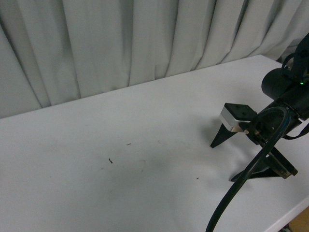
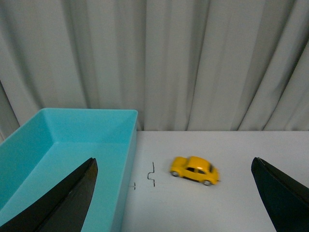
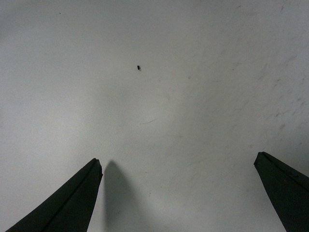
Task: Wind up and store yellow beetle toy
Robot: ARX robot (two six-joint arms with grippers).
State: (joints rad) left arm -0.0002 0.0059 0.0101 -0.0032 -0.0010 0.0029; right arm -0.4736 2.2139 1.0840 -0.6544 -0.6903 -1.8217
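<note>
small glossy yellow beetle toy car (image 2: 194, 170): bright yellow body, dark windows, black wheels with silver hubs
turquoise rectangular plastic bin (image 2: 72, 140): plain turquoise, paler on the lit inner walls
white flat table top (image 1: 120, 159): white with faint grey scuffs
thin squiggle marks (image 2: 153, 174): black on the white top
tiny speck (image 3: 139, 67): dark
pale pleated fabric curtain (image 1: 120, 43): grey-white, vertical shadow stripes along the folds
left gripper (image 2: 174, 160): matte black fingers (image 2: 67, 203)
right gripper (image 3: 178, 157): matte black fingers (image 3: 70, 208)
small box on the right wrist (image 1: 231, 120): white sides, black top
thick rubber cable (image 1: 240, 183): black
tiny light on the right arm (image 1: 302, 83): green
</note>
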